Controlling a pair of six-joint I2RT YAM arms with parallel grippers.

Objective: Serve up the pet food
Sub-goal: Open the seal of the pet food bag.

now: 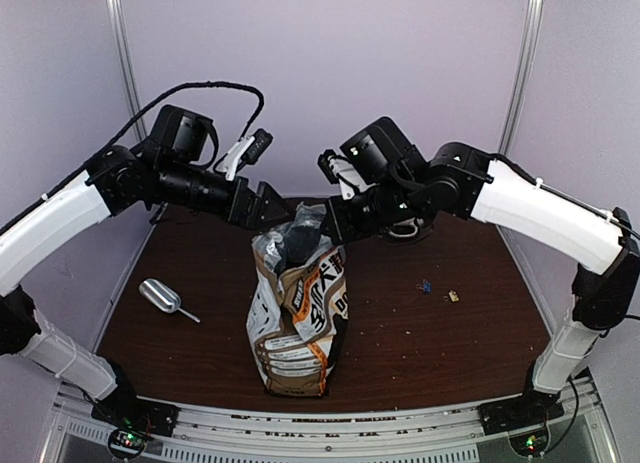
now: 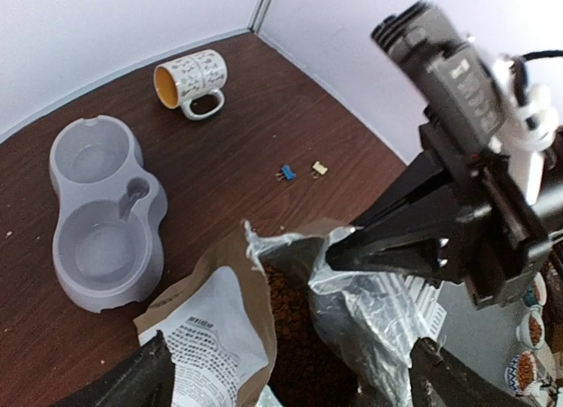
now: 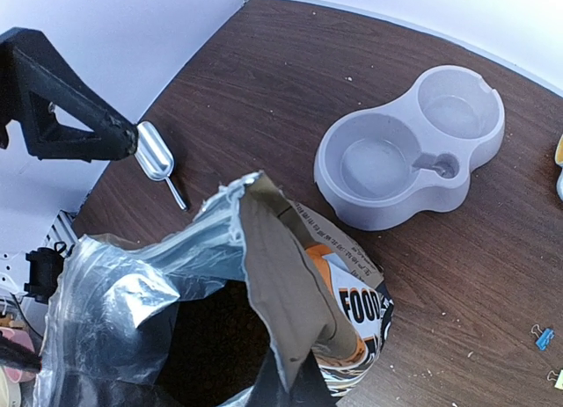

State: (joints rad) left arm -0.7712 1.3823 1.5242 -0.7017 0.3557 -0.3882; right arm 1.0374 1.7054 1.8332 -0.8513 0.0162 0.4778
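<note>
Reddish-brown kibble pellets lie in the tan paper bag on the counter; silver metal scoop left, grey plastic double bowl behind.

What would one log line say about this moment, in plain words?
left gripper: open over bag mouth; right gripper: shut on bag rim; pet food: in bag; bowl: empty; scoop: lying on table

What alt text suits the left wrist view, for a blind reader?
An open bag shows brown kibble inside, its rim pinched by the right tool. Beyond it, on the table: an empty grey double bowl, a tipped mug.
</note>
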